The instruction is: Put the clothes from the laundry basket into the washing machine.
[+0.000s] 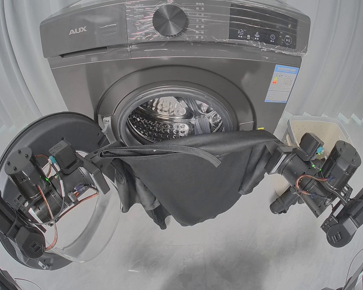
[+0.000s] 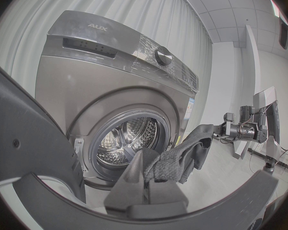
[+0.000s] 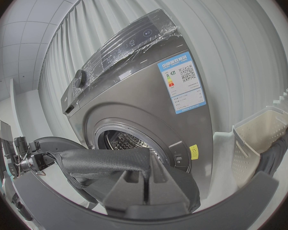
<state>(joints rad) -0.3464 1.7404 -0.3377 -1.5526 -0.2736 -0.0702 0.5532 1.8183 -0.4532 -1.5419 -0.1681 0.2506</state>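
A dark grey garment (image 1: 189, 174) hangs stretched between my two grippers just in front of the washing machine's open drum (image 1: 175, 115). My left gripper (image 1: 97, 156) is shut on its left end, and my right gripper (image 1: 272, 158) is shut on its right end. In the left wrist view the cloth (image 2: 169, 165) is pinched between my shut left gripper (image 2: 146, 179), with the right gripper (image 2: 218, 130) farther off. In the right wrist view the fabric (image 3: 102, 162) runs from my shut right gripper (image 3: 146, 179) toward the left gripper (image 3: 43, 163). The cream laundry basket (image 1: 322, 127) stands right of the machine.
The round machine door (image 1: 48, 141) is swung open to the left, behind my left arm. A dark cloth (image 3: 275, 155) hangs over the basket's (image 3: 262, 131) side. Pale curtains (image 1: 343, 61) hang behind the machine. Bare grey floor (image 1: 213, 254) lies in front.
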